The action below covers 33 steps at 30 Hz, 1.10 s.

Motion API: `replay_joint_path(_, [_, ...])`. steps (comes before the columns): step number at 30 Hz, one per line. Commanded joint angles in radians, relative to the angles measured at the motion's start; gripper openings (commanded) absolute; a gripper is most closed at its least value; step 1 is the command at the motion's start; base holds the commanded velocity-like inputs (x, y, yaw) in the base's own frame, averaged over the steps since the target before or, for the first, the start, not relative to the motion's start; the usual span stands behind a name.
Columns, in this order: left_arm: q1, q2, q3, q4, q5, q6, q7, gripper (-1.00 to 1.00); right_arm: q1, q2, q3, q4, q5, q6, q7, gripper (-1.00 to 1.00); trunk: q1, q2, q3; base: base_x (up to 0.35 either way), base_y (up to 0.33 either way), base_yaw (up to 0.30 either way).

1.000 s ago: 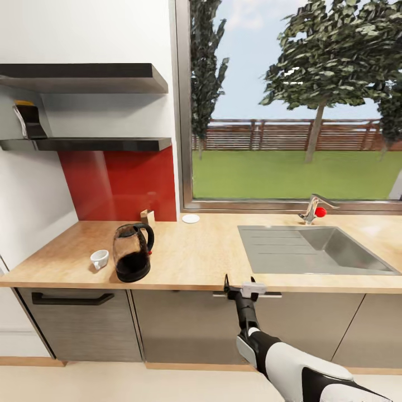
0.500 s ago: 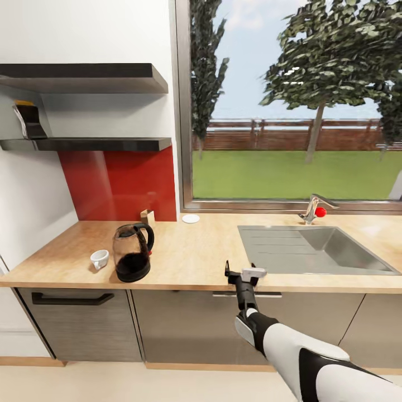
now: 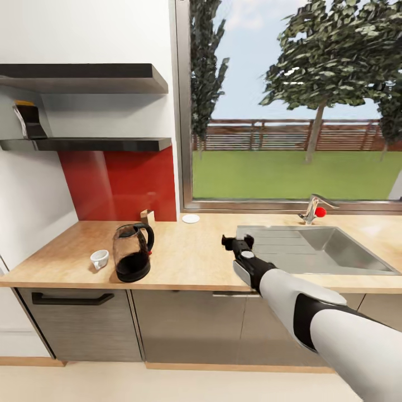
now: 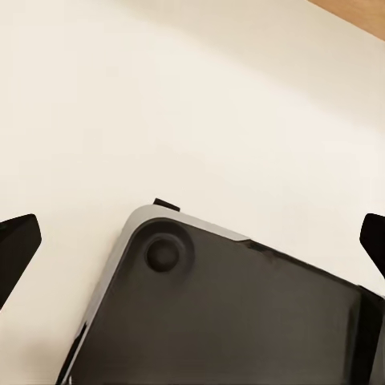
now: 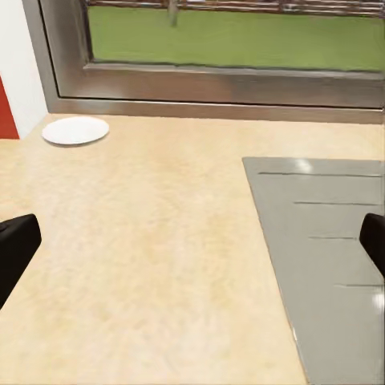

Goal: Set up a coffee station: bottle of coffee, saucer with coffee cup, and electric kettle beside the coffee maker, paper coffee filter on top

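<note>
The electric kettle (image 3: 133,252) stands near the front left of the kitchen countertop (image 3: 190,257), and the coffee cup (image 3: 100,258) sits just left of it. The saucer (image 3: 190,218) (image 5: 75,130) lies by the window sill. On the lower kitchen shelf (image 3: 100,144) stands the bottle of coffee (image 3: 29,119). My right gripper (image 3: 237,241) (image 5: 192,245) hovers open and empty over the worktop, left of the sink and well short of the saucer. My left gripper (image 4: 192,241) is open and empty above a pale floor. The coffee maker is out of view.
A steel sink (image 3: 312,248) with a tap (image 3: 314,209) fills the counter's right half. A small tan item (image 3: 147,215), perhaps the paper coffee filter, stands against the red backsplash (image 3: 120,184). A second black shelf (image 3: 84,77) hangs above. The robot's dark base (image 4: 233,313) is under the left gripper.
My right arm has risen from below the counter's front edge and reached forward over the worktop, towards the saucer. The kettle, cup and saucer have not moved.
</note>
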Motion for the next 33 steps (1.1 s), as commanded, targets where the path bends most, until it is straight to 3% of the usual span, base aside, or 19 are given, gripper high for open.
replay_joint_path(1, [0.001, 0.001, -0.005, -0.001, 0.014, -0.001, -0.004, 1.0, -0.022, 0.0, -0.009, 0.001, 0.009, 0.046, -0.005, 1.0, 0.0, 0.0, 0.0, 0.0, 0.0, 0.0])
replay_joint_path(4, [0.001, 0.002, -0.001, -0.001, 0.02, -0.001, -0.002, 1.0, -0.092, 0.0, -0.009, 0.002, 0.007, 0.197, 0.002, 1.0, 0.0, 0.0, 0.0, 0.0, 0.0, 0.0])
replay_joint_path(5, [0.001, 0.014, 0.001, 0.0, 0.023, 0.001, -0.006, 1.0, -0.152, 0.0, -0.009, 0.002, 0.005, 0.321, 0.021, 1.0, 0.0, 0.0, 0.0, 0.0, 0.0, 0.0])
replay_joint_path(8, [0.001, 0.019, 0.002, 0.001, 0.021, 0.002, -0.009, 1.0, -0.213, 0.0, -0.01, 0.003, 0.005, 0.421, 0.045, 1.0, 0.0, 0.0, 0.0, 0.0, 0.0, 0.0])
replay_joint_path(9, [0.001, 0.017, 0.003, 0.002, 0.02, 0.002, -0.005, 1.0, -0.271, 0.0, -0.01, 0.003, 0.005, 0.498, 0.068, 1.0, 0.0, 0.0, 0.0, 0.0, 0.0, 0.0])
replay_joint_path(13, [0.001, 0.016, 0.002, 0.014, 0.021, 0.001, -0.003, 1.0, -0.37, 0.0, -0.012, 0.005, 0.003, 0.602, 0.083, 1.0, 0.0, 0.0, 0.0, 0.0, 0.0, 0.0])
replay_joint_path(15, [0.001, 0.016, 0.002, 0.018, 0.024, 0.001, -0.002, 1.0, -0.417, 0.0, -0.012, 0.008, -0.024, 0.659, 0.077, 1.0, 0.0, 0.0, 0.0, 0.0, 0.0, 0.0])
replay_joint_path(16, [0.001, 0.017, 0.003, 0.02, 0.027, 0.001, -0.002, 1.0, -0.437, 0.0, -0.012, 0.009, -0.061, 0.681, 0.064, 1.0, 0.0, 0.0, 0.0, 0.0, 0.0, 0.0])
replay_joint_path(19, [0.001, 0.017, 0.003, 0.021, 0.029, 0.001, -0.002, 1.0, -0.452, 0.0, -0.012, 0.009, -0.105, 0.694, 0.04, 1.0, 0.0, 0.0, 0.0, 0.0, 0.0, 0.0])
replay_joint_path(21, [0.001, 0.017, 0.002, 0.022, 0.026, 0.001, -0.002, 1.0, -0.454, 0.0, -0.012, 0.009, -0.113, 0.689, 0.035, 1.0, 0.0, 0.0, 0.0, 0.0, 0.0, 0.0])
replay_joint_path(28, [0.001, 0.012, 0.001, 0.018, 0.025, 0.003, -0.001, 1.0, -0.458, 0.0, -0.008, 0.01, -0.123, 0.514, 0.038, 1.0, 0.0, 0.0, 0.0, 0.044, 0.03, 0.0])
replay_joint_path(33, [0.001, 0.009, 0.004, 0.029, 0.031, 0.004, -0.001, 1.0, -0.458, 0.0, -0.013, 0.008, -0.131, 0.468, 0.121, 1.0, 0.0, 0.0, 0.0, 0.206, 0.159, 0.0])
